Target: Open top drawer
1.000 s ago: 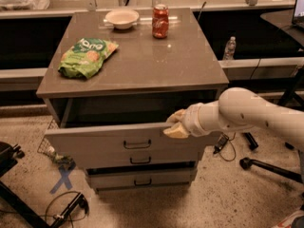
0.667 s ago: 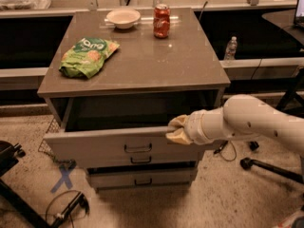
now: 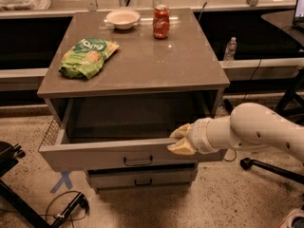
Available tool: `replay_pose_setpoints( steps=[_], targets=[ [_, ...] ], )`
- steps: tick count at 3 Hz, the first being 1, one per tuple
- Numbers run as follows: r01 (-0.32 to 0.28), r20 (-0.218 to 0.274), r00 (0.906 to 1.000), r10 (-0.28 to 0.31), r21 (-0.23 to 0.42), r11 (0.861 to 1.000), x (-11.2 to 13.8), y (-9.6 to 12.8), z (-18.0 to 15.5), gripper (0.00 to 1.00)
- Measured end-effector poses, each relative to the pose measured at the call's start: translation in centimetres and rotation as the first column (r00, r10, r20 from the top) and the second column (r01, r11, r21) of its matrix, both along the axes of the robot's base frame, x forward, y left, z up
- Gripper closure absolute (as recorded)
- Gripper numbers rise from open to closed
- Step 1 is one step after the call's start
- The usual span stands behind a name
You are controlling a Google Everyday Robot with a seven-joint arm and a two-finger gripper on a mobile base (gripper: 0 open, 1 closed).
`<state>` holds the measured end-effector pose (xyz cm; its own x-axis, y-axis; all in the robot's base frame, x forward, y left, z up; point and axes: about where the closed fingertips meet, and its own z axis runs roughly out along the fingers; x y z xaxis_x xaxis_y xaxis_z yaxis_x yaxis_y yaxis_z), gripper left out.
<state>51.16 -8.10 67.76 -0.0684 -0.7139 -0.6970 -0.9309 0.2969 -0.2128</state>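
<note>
Dim, warm light, coming from overhead. The cabinet top [image 3: 152,61] shows soft glare streaks at the far edge by the soda can [image 3: 161,14]. The top drawer [image 3: 95,155] has a lit front and a tray deep in shadow. My gripper [image 3: 180,139], at the drawer's right front rim, catches light and looks pale yellow. The floor underneath is pale beige.

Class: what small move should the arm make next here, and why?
Probably lift the gripper off the top drawer and back away. It sits at the front panel's upper rim, right of the handle, and the drawer stands far out of the cabinet with its tray exposed, so opening looks done.
</note>
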Motion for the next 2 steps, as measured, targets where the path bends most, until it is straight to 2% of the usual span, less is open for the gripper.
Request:
replay_pose_setpoints(
  steps=[1, 2],
  targets=[
    [0.0, 0.0, 1.0, 0.0, 0.0, 1.0, 0.0, 0.0, 0.0, 1.0],
    [-0.019, 0.005, 0.9998, 0.019, -0.047, 0.999, 1.5, 0.2, 1.1, 1.0]
  ],
)
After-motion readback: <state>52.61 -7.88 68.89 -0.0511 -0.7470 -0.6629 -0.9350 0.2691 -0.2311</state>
